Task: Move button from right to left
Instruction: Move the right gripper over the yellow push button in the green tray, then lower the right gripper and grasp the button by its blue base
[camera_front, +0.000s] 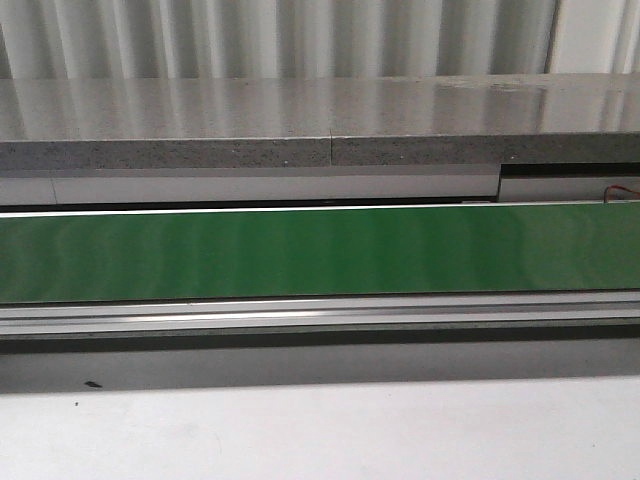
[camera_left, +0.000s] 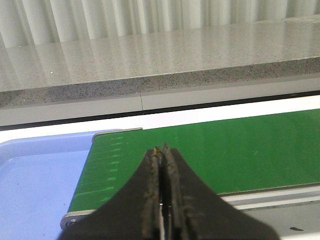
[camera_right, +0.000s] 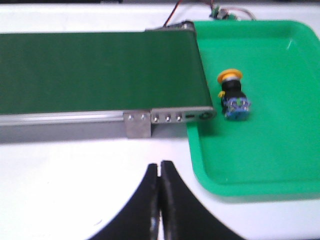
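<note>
The button (camera_right: 233, 95) lies tilted on its side in the green tray (camera_right: 280, 165), well apart from the right gripper (camera_right: 160, 167), whose jaws are pressed together on nothing over the white table (camera_right: 65, 180). It rests just beside the end of the green belt (camera_right: 100, 70), untouched. The left gripper (camera_left: 162, 152) is likewise closed and empty, over the belt's other end, beside a blue tray (camera_left: 35, 175).

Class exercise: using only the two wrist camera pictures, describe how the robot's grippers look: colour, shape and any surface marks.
Both grippers are black. Each finger is broad at its base and curves inward to a narrow tip. The left gripper has worn, brownish, gritty-looking inner pads with small yellowish specks near the tips. The right gripper looks plain black and smoother, with no such marks. No cables or labels show on either.
</note>
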